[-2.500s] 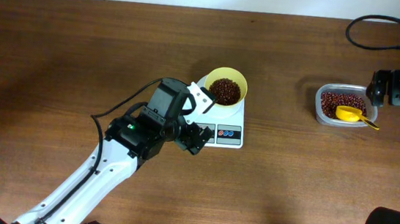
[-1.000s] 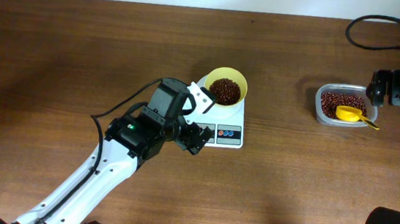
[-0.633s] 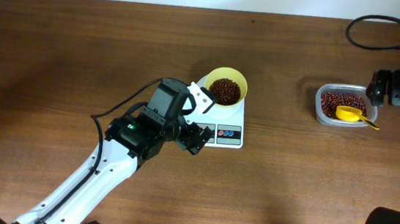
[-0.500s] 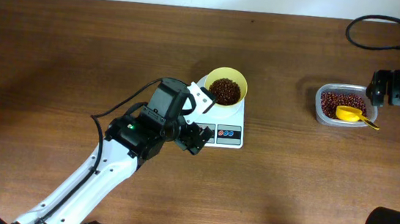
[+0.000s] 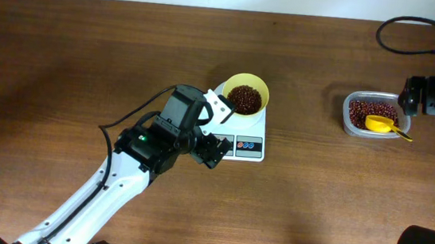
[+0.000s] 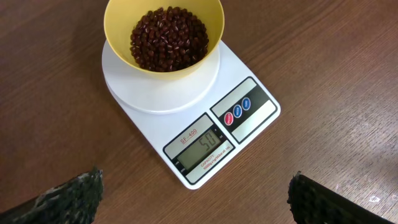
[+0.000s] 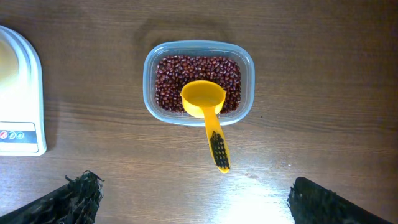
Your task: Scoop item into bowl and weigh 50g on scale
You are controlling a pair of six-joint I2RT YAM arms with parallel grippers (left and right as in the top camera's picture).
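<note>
here, a small round pale-yellow plastic bowl (image 6: 117,25) is seen seated on the round platform of a small white rectangular digital kitchen scale (image 6: 264,121), and a loose heap of small dark red-brown beans (image 6: 169,37) is held in it. 50 is shown on the grey display (image 6: 202,144). the left gripper (image 6: 199,204) is held at the scale's display end, spread wide, nothing grasped. well apart on the brown wooden table (image 6: 329,56), a clear rectangular plastic container (image 7: 151,74) of more beans is seen, a yellow long-handled scoop (image 7: 204,99) resting in it. the right gripper (image 7: 202,202) is likewise spread wide and empty.
</note>
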